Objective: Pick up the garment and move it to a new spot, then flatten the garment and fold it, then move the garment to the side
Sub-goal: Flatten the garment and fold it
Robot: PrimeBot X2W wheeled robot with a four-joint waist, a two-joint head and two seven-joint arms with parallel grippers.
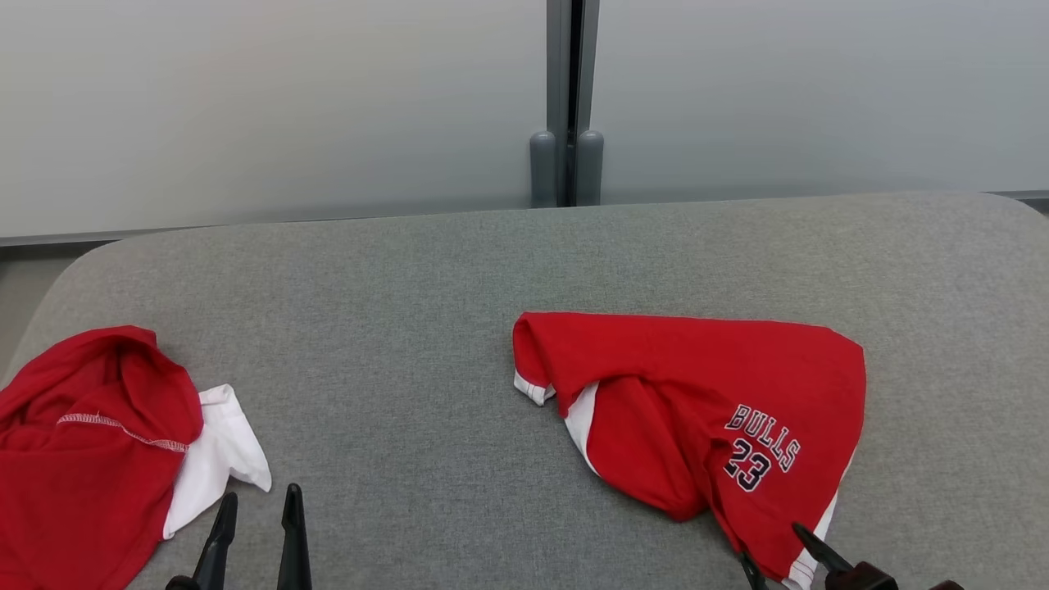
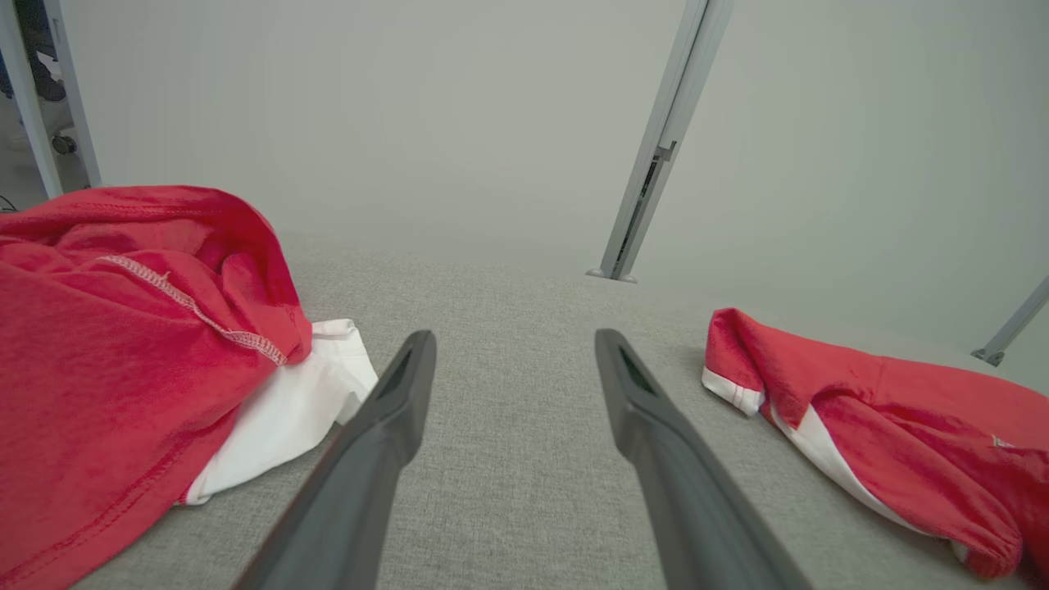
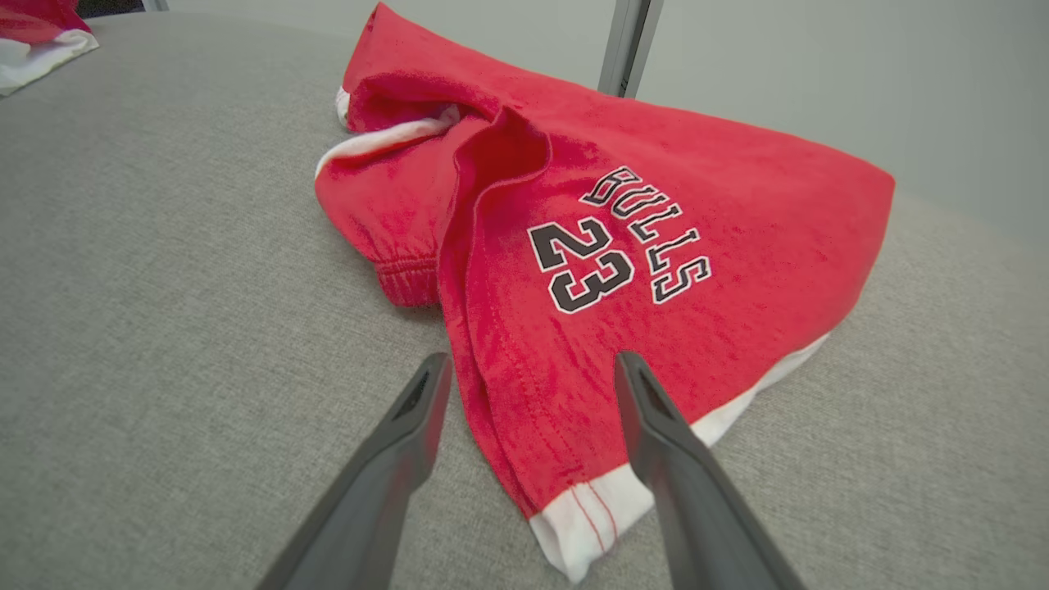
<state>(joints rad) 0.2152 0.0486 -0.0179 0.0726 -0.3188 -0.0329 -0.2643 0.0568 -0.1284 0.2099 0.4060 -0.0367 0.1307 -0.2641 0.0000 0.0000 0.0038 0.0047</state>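
On woven grey cushion (image 1: 459, 270), crumpled red garment (image 1: 697, 393).

1. A grey woven-fabric surface (image 1: 410, 344) spreads across the lower head view, its far corners rounded at 10 and 2 o'clock.
2. Behind it stands a wall of pale frosted panels (image 1: 246, 98) (nothing can be made out through them), softly and evenly lit.
3. At 12 o'clock a grey metal post (image 1: 560, 82) joins two panels, with a rounded foot (image 1: 542, 168) on each side of its base.
4. At 9 o'clock a sliver of dull floor (image 1: 20, 283) shows under a dark base rail (image 1: 49, 239).
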